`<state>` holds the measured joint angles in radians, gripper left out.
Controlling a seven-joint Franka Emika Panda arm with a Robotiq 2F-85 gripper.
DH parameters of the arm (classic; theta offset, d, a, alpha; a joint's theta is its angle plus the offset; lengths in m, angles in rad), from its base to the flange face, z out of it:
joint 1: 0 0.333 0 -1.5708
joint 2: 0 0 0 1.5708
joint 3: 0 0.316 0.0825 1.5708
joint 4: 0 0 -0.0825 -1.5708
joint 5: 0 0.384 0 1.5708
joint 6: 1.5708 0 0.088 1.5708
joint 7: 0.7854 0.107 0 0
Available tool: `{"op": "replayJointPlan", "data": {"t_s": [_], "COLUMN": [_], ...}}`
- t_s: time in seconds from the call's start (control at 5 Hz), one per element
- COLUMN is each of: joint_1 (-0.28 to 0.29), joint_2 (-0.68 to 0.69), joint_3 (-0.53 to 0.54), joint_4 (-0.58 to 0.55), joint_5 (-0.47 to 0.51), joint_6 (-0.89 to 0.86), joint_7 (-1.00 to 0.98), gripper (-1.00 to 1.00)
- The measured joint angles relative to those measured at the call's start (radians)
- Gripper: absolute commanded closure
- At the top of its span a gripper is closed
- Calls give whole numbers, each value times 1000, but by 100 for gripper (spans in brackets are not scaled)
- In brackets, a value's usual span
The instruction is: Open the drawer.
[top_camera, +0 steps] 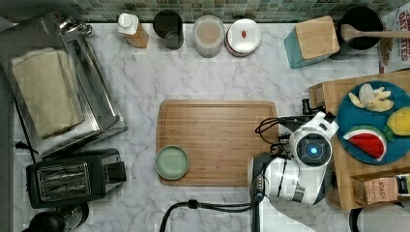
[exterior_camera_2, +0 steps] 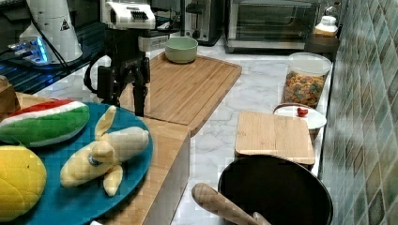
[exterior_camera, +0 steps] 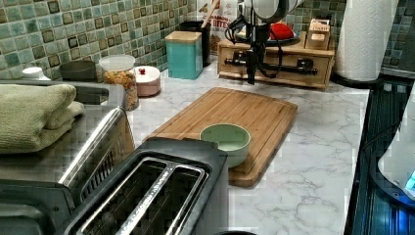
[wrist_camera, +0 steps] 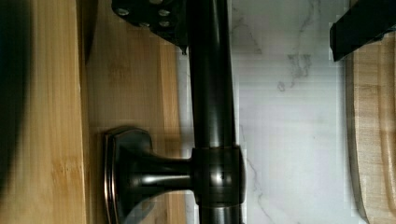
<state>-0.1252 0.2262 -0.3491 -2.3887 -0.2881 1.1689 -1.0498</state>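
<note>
A marble kitchen counter (top_camera: 145, 82) backed by green tile is pictured, with a bamboo cutting board (top_camera: 217, 140) at its middle. The gripper (wrist_camera: 275, 32) is seen lowered at the front of the drawer (exterior_camera: 276, 66), a light-wood unit set under a blue plate of toy fruit (top_camera: 372, 121). The drawer appears shut, flush with its wooden case. Its long black bar handle (wrist_camera: 212, 93) is straddled by the open fingers, one finger (wrist_camera: 154, 16) lying against the wood side of the bar and the other standing apart over the marble; nothing is yet clamped. The cutting board lies just behind the gripper, away from the drawer front. The handle is judged rigid, smooth and possibly slippery, so a firm grasp across the bar, close to its mounting post (wrist_camera: 140, 175), would be favoured. The drawer is expected to slide lightly when pulled straight out.
</note>
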Motion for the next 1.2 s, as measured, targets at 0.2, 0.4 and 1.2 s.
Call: {"op": "replayJointPlan", "data": {"t_s": [0.2, 0.4, 1.2], "joint_1": [-2, -21, 1], "joint_2": [12, 34, -76], "joint_3": [1, 16, 97], "joint_4": [14, 41, -64], "joint_5": [44, 101, 218], "joint_6": [-17, -56, -124], "joint_7": [-27, -112, -101], "gripper": [-100, -100, -100]}}
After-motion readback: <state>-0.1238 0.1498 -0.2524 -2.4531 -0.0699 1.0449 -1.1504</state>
